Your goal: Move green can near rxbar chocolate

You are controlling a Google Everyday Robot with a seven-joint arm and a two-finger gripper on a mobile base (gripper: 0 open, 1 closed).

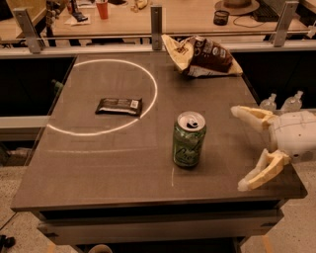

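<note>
The green can (188,140) stands upright near the middle of the dark table (98,168), its silver top with the pull tab facing up. The rxbar chocolate (119,105), a flat dark bar with a white label patch, lies to the can's left and farther back, inside the white circle (103,96). My gripper (243,148) is at the table's right edge, to the right of the can and apart from it. Its two pale fingers (261,170) are spread wide open and hold nothing.
A brown and cream snack bag (202,56) lies at the table's far right. Behind the table runs a rail with metal posts (156,25) and a desk with a red cup (102,9). Two plastic bottles (281,103) stand beyond the right edge.
</note>
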